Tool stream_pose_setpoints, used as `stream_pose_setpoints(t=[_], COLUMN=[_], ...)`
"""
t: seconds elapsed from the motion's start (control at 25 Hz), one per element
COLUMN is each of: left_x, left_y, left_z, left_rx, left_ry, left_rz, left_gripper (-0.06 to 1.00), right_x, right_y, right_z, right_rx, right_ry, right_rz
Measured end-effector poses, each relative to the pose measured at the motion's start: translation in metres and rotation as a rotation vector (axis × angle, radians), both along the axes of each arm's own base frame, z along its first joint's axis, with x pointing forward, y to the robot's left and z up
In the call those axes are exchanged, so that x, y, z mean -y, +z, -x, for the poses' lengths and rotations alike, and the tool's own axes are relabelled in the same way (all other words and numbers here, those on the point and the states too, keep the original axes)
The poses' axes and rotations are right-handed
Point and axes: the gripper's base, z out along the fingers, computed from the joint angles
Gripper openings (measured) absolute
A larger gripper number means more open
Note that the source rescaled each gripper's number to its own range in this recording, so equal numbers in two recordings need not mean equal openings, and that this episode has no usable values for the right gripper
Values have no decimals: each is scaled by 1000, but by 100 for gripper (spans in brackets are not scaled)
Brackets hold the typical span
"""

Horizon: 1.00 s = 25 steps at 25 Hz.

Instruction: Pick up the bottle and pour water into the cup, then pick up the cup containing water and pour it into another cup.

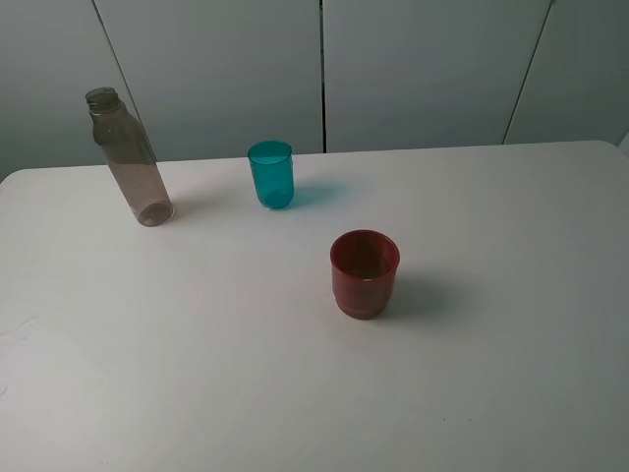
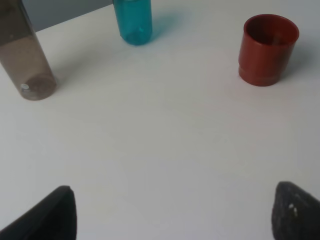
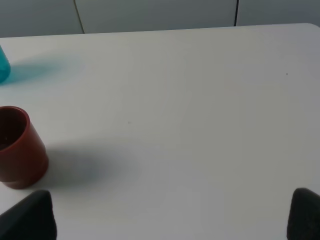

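The bottle (image 1: 130,159) is standing untouched at the far left of the table (image 1: 511,354), the teal cup (image 1: 270,173) to its right, the red cup (image 1: 364,272) nearer. Both the left gripper (image 2: 172,212) and right gripper (image 3: 172,215) are hanging spread and empty; every step is waiting.

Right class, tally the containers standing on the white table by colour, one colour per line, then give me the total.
Brownish-grey: 1, the bottle
Teal: 1, the cup
Dark red: 1, the wider cup
Total: 3
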Motion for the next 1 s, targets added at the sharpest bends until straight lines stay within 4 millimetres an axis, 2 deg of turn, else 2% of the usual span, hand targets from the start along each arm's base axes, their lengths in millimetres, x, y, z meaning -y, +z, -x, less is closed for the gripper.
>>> stream_pose_setpoints(t=[0.4,1.0], left_x=[6,13], left_y=[0,0], left_z=[1,-1], left_rx=[5,14], left_ry=[302,519], left_rz=[-10,-31], left_gripper=[100,100], right_x=[0,0], right_y=[0,0], right_z=[0,0], right_rx=[0,0], right_ry=[0,3], right_rz=[0,6])
